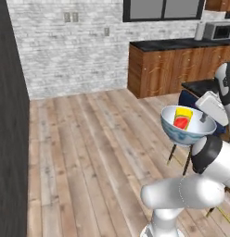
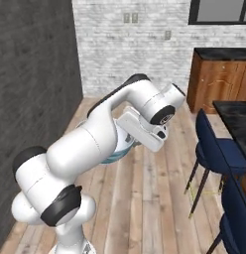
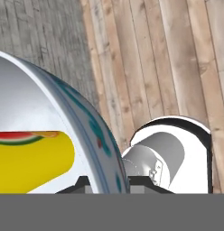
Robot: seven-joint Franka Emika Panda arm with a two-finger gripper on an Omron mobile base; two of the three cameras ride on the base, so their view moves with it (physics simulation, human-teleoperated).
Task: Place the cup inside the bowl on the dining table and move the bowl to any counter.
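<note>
Bowl (image 1: 186,132) aloft over floor, cup (image 1: 182,118) inside, pincer (image 3: 105,184) clenched on rim. Keep level, carry smoothly toward far bench (image 1: 172,44).

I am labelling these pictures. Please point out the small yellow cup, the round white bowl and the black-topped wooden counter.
small yellow cup (image 1: 183,116): left base view, its yellow side.
round white bowl (image 1: 175,131): left base view, inner wall.
black-topped wooden counter (image 1: 168,45): left base view, black top.
</note>
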